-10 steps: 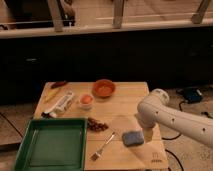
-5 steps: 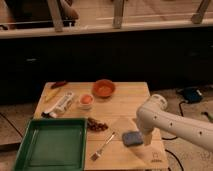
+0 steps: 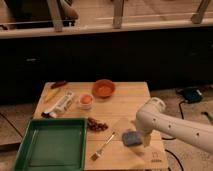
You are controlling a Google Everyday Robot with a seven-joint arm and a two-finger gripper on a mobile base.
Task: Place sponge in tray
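The blue-grey sponge (image 3: 131, 138) lies on the wooden table to the right of a fork (image 3: 102, 147). The dark-green tray (image 3: 52, 145) sits at the table's front left with nothing in it. My gripper (image 3: 142, 138) hangs from the white arm (image 3: 170, 125) that comes in from the right; it is right at the sponge's right edge, low over the table. The arm hides most of the gripper.
An orange bowl (image 3: 104, 88), a small cup with orange content (image 3: 86, 101), a white-labelled tube (image 3: 61, 104), a banana (image 3: 51, 95), a red item (image 3: 58, 84) and dark snacks (image 3: 97, 125) lie at the back and middle of the wooden table (image 3: 135, 100). A blue object (image 3: 190, 94) lies on the floor to the right.
The arm has moved further down, bringing the gripper close against the sponge. The sponge, fork and tray have not moved.
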